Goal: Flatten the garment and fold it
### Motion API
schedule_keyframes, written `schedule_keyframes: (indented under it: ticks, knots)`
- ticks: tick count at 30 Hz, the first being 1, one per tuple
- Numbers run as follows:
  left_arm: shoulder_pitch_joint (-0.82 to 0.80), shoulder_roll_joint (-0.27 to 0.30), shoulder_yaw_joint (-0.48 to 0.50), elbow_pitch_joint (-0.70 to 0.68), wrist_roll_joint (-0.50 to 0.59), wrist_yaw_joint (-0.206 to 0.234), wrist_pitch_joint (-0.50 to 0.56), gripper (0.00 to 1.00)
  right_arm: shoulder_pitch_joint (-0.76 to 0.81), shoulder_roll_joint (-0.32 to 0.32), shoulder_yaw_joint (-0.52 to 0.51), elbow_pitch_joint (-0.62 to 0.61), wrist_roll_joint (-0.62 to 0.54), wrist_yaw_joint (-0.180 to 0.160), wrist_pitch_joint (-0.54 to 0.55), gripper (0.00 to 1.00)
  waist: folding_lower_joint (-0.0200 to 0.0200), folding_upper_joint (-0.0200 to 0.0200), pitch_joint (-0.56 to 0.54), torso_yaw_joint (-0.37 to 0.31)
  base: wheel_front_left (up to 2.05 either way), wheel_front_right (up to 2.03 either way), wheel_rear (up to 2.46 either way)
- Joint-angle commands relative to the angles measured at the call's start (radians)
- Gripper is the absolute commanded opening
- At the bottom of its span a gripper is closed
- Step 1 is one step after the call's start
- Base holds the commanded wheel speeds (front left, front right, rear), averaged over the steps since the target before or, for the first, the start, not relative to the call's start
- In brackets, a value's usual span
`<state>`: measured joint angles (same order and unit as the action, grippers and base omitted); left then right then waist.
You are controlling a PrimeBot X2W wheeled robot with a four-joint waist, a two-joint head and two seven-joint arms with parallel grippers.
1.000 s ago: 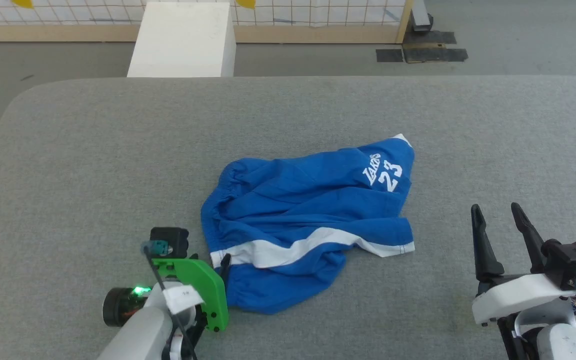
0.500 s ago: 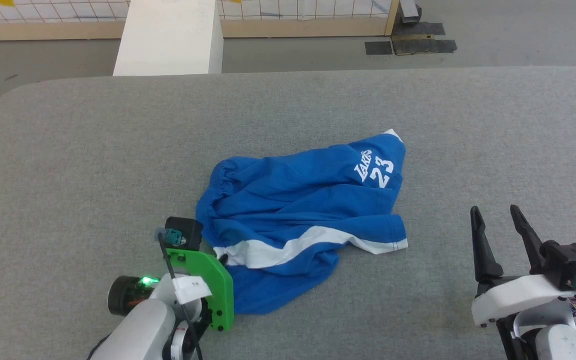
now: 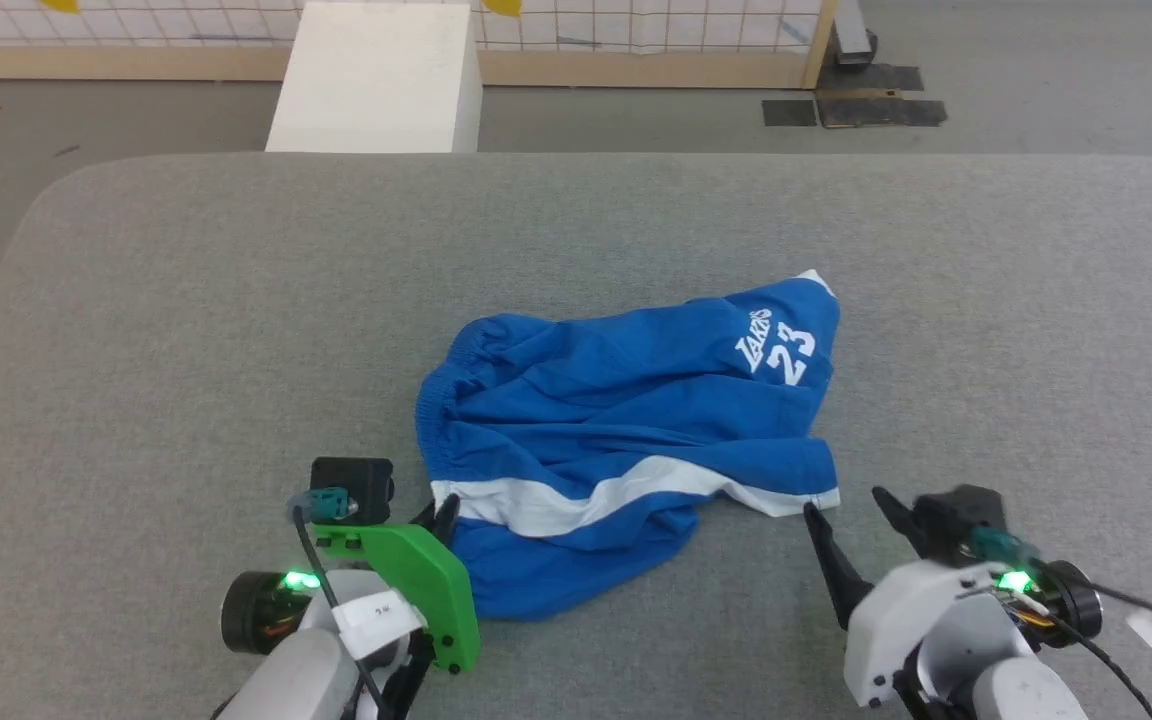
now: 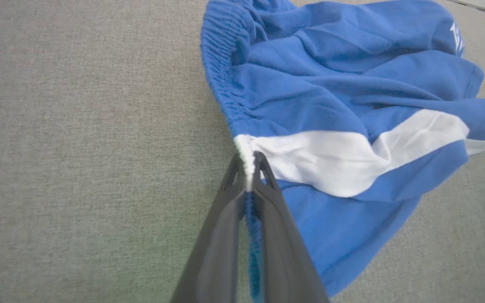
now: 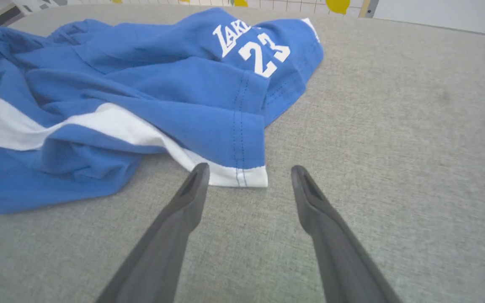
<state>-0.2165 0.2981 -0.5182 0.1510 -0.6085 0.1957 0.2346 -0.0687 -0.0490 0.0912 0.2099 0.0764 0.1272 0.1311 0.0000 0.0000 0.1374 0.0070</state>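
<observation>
The shorts (image 3: 616, 420) lie crumpled in the middle of the grey table (image 3: 186, 330). Nearer the table's front edge, the left gripper (image 4: 249, 158) is clamped on their waistband (image 4: 221, 71) at the end of the white stripe (image 4: 331, 160). The right gripper (image 5: 249, 169) is spread and empty, just short of the hem corner (image 5: 251, 176).
</observation>
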Motion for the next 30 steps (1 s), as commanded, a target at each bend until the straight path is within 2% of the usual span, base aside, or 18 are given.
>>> schedule_keyframes:
  ticks: [1, 13, 15, 16, 17, 18, 22, 26, 30]
  knots:
    - [0.008, -0.005, 0.0, -0.004, -0.008, 0.003, -0.006, 0.0, -0.032, -0.001, 0.007, 0.009, -0.012, 0.003, 0.033, 1.0, 0.0, 0.0, 0.005, 0.009, 0.0, 0.0, 0.0]
    - [-0.025, -0.014, -0.014, -0.011, -0.008, -0.005, -0.004, 0.0, -0.154, -0.001, 0.03, 0.109, -0.089, 0.003, 0.29, 1.0, 0.0, 0.0, 0.06, 0.045, 0.0, 0.0, 0.0]
    - [-0.031, -0.016, -0.016, -0.01, -0.008, -0.007, -0.004, 0.0, -0.163, -0.001, 0.036, 0.122, -0.089, 0.003, 0.325, 0.44, 0.0, 0.0, 0.067, 0.049, 0.0, 0.0, 0.0]
    - [-0.034, -0.017, -0.016, -0.01, -0.009, -0.008, -0.006, 0.0, -0.165, -0.001, 0.043, 0.124, -0.088, 0.003, 0.341, 0.22, 0.0, 0.0, 0.069, 0.051, 0.0, 0.0, 0.0]
    - [-0.035, -0.017, -0.016, -0.009, -0.01, -0.008, -0.008, 0.0, -0.166, -0.001, 0.047, 0.122, -0.087, 0.003, 0.349, 0.08, 0.0, 0.0, 0.07, 0.051, 0.0, 0.0, 0.0]
    - [-0.035, -0.017, -0.016, -0.009, -0.01, -0.009, -0.009, 0.0, -0.165, -0.001, 0.049, 0.12, -0.087, 0.003, 0.353, 0.0, 0.0, 0.0, 0.071, 0.051, 0.0, 0.0, 0.0]
    - [-0.034, -0.015, -0.015, -0.004, -0.012, -0.008, -0.013, 0.0, -0.154, -0.001, 0.035, 0.097, -0.081, 0.003, 0.361, 0.0, 0.0, 0.0, 0.068, 0.048, 0.0, 0.0, 0.0]
    - [-0.035, -0.015, -0.01, -0.01, -0.008, -0.009, -0.042, 0.0, -0.134, -0.001, 0.005, 0.034, -0.049, 0.003, 0.301, 0.0, 0.0, 0.0, 0.053, 0.043, 0.0, 0.0, 0.0]
    - [-0.031, -0.014, 0.013, -0.038, -0.002, -0.009, -0.116, 0.0, -0.089, -0.001, -0.031, -0.048, 0.004, 0.003, 0.225, 0.0, 0.0, 0.0, 0.03, 0.031, 0.0, 0.0, 0.0]
